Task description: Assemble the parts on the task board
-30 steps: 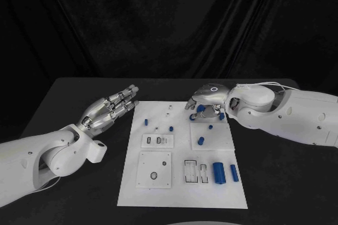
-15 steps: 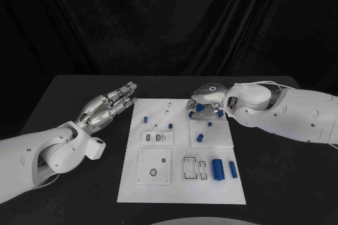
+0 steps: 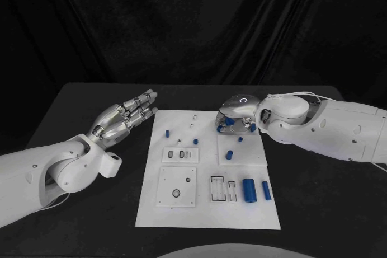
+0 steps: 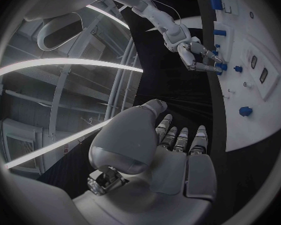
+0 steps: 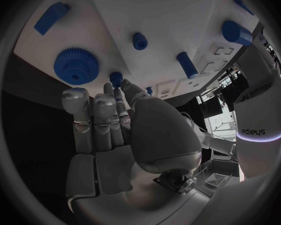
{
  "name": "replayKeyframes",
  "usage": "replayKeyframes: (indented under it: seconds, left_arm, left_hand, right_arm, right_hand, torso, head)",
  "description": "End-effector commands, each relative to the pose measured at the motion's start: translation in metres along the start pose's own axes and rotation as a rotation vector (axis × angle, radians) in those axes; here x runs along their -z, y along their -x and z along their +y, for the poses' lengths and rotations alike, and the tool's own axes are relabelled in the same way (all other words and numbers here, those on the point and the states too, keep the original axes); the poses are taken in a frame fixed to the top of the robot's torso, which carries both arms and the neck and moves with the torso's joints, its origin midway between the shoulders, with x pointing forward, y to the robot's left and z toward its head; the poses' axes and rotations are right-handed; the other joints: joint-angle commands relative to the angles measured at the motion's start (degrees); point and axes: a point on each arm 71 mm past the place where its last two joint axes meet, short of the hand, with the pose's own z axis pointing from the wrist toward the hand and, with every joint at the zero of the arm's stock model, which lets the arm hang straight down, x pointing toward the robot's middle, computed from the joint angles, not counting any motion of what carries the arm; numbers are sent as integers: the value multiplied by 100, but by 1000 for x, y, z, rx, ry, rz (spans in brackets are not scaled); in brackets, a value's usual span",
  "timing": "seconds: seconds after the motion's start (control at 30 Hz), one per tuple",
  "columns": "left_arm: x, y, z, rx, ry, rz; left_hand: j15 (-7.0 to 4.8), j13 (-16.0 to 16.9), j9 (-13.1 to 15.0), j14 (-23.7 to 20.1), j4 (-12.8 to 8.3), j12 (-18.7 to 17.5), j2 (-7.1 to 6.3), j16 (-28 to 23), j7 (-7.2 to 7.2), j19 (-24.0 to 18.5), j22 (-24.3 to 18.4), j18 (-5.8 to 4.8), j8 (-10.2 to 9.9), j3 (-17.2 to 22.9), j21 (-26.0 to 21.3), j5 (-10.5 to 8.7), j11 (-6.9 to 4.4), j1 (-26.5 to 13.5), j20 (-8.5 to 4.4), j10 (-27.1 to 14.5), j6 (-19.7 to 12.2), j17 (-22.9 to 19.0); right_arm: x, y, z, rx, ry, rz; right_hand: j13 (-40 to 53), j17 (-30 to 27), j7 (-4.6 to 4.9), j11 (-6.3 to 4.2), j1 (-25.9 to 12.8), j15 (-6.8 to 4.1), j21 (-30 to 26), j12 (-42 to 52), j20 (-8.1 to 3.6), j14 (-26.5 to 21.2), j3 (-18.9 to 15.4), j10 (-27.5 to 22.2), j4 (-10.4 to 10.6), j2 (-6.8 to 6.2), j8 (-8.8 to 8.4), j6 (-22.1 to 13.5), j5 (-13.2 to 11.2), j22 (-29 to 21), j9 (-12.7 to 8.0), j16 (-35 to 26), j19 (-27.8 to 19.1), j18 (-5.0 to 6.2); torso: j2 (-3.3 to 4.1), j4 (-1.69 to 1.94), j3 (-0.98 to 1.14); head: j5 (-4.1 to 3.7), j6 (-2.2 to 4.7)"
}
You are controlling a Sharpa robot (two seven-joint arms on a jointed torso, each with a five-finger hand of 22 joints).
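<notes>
Hovering over the far right corner of the task board, the robot's right hand reached down among small blue parts beside a blue gear — whether its fingers pinched anything could not be told. Its left hand hung flat, fingers apart and holding nothing, above the black surface just off the board's left edge. Judging by the layout, assembly was at an early stage — two blue cylinders lay loose near the front right, slots beside them stood empty, several pegs were scattered about
</notes>
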Motion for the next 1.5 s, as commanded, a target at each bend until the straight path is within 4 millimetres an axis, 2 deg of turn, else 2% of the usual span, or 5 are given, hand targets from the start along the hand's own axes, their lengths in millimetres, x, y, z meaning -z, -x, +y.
replayKeyframes:
  seconds: [0.03, 0.5, 0.77, 1.23, 1.5]
  left_arm:
    - [0, -1, -16, 13, -211, 17]
    - [-2, 0, -13, 21, -190, 28]
    - [-3, 0, -12, 24, -183, 32]
    - [-4, 0, -11, 31, -175, 42]
    - [-4, 0, -11, 31, -174, 41]
  left_hand:
    - [44, -6, 11, -2, -2, -4, -13, -21, 27, 4, -2, 93, 22, 46, -11, 20, 51, 20, 2, 0, 28, -8]
    - [121, 9, 60, -2, -16, 12, -25, -21, 123, 12, 3, 100, 111, 135, -7, 25, 159, 27, 48, 52, 406, -8]
    - [142, 16, 72, -2, -31, 18, -28, -21, 151, 17, 5, 101, 142, 176, -4, 30, 192, 33, 63, 76, 515, -8]
    - [183, 22, 80, -2, -46, 24, -34, -21, 180, 32, 13, 103, 170, 227, 6, 31, 226, 35, 90, 101, 593, -8]
    - [199, 24, 83, -2, -52, 26, -38, -21, 188, 40, 16, 104, 180, 249, 10, 32, 237, 34, 107, 112, 619, -8]
  right_arm:
    - [0, -1, 1, 7, 23, -21]
    - [-1, -7, 1, 3, 31, -13]
    - [-2, -15, -1, -6, 21, 25]
    - [-3, -23, 0, -13, 21, 38]
    - [-2, -20, 1, -14, 29, -13]
  right_hand:
    - [-4, -4, -14, -35, 83, -43, 47, 20, -21, -10, 119, 138, -14, -24, 19, 71, 11, 49, 19, -6, -24, -20]
    - [-25, -147, -5, -61, 273, -94, 58, -130, -75, -62, 539, 319, -76, -180, -31, 195, 137, 138, 69, -116, -75, -23]
    - [-30, -251, 24, -17, 190, -48, 21, -261, -51, -112, 661, 236, -8, -294, -151, 62, 120, 140, 42, -202, -130, -26]
    - [-26, -364, 38, 1, 193, -22, -25, -276, -26, -159, 726, 224, -1, -327, -167, 63, 115, 108, 45, -287, -174, -16]
    - [0, -302, -8, -71, 284, -70, 42, -195, -46, -124, 888, 510, -44, -320, 17, 461, 142, 236, 186, -238, -145, -18]
  torso:
    - [-13, 0, -4]
    - [-51, -15, -15]
    - [-59, -15, -21]
    - [-75, -14, -26]
    - [-81, -17, -26]
  head:
    - [4, -20]
    - [-1, -78]
    - [10, -107]
    - [7, -143]
    - [37, -143]
